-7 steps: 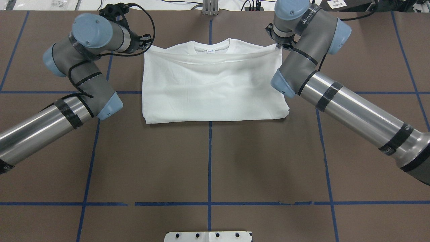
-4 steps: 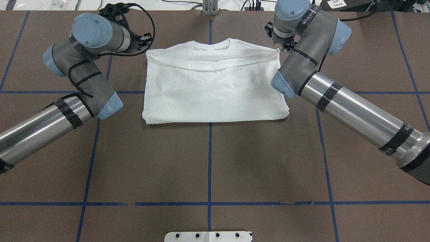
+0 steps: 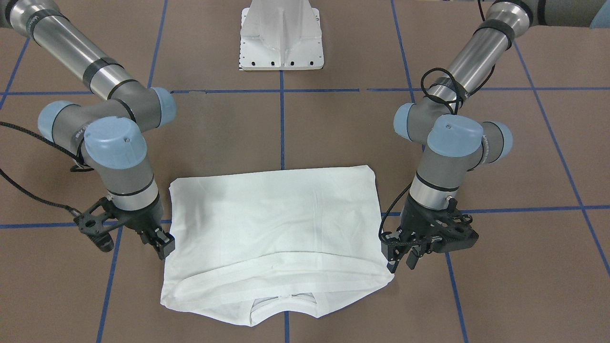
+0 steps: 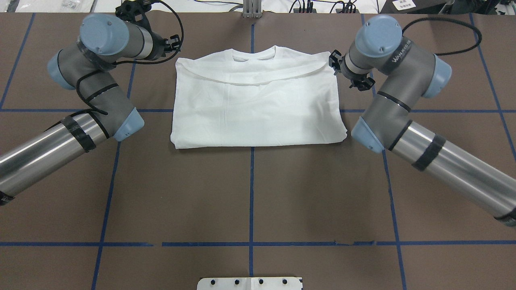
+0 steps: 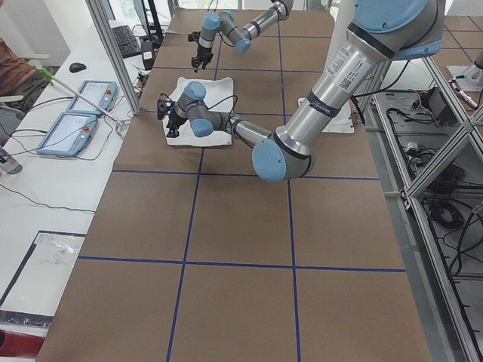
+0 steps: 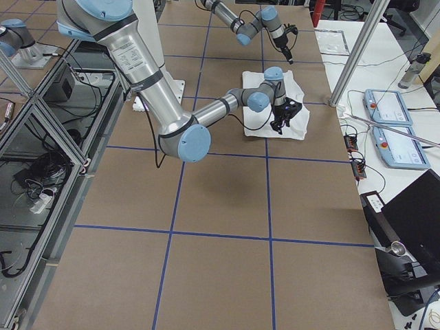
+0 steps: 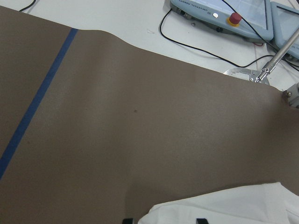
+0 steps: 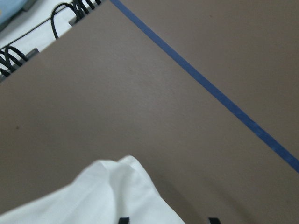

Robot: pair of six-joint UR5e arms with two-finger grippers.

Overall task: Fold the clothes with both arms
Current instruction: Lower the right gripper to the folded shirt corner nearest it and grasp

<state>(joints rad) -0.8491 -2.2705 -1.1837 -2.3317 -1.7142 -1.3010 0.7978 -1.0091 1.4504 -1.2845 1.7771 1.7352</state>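
Brown desk [image 4: 181, 193] with a blue tape grid [image 4: 201, 244], white base plate [image 3: 282, 43] at one edge, two tablet controllers [image 5: 68, 133] alongside, one with a red button [image 7: 235, 17].

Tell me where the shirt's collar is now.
In the overhead view the collar sits at the folded T-shirt's far edge, on the centre blue line, between the left gripper and right gripper.
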